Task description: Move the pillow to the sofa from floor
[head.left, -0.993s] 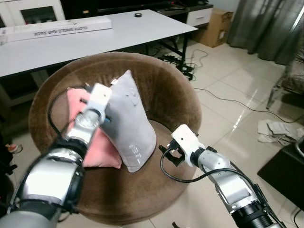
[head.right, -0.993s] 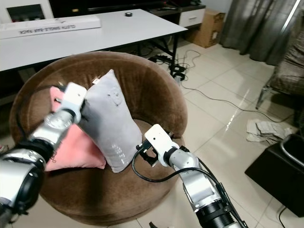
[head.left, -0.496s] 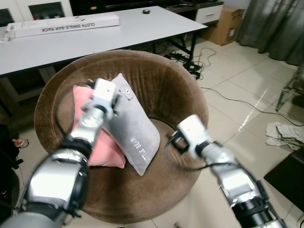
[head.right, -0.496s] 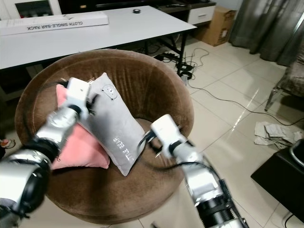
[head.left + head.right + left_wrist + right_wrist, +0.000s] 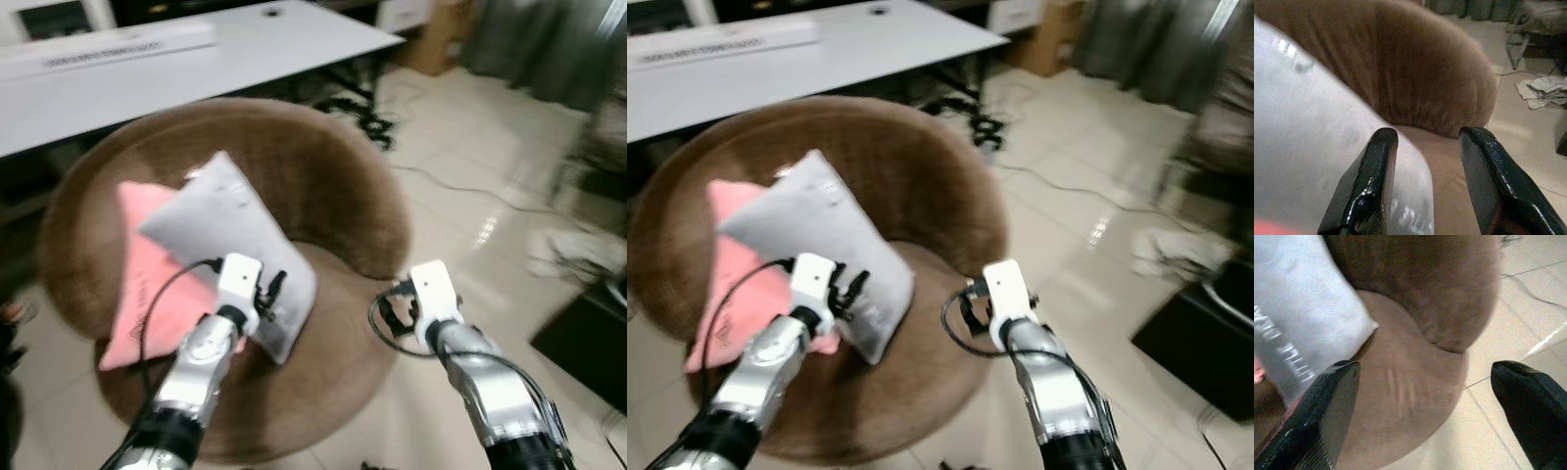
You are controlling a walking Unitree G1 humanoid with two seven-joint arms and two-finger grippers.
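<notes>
— While we look down, where do we see the grey pillow (image 5: 227,233)?
— We see it lying tilted on the round brown sofa (image 5: 333,186), on top of a pink pillow (image 5: 142,284), with its low corner on the seat.
— And our left hand (image 5: 266,294)?
— It is released. Its two black fingers (image 5: 1367,186) stand apart just beside the low edge of the grey pillow and grasp nothing.
— Our right hand (image 5: 395,315)?
— It is also released, with fingers wide apart over the front of the seat, near the pillow's corner but apart from it.
— What is behind?
— We see a white tabletop (image 5: 186,59) behind the sofa and cables (image 5: 431,181) on the tiled floor (image 5: 490,196).
</notes>
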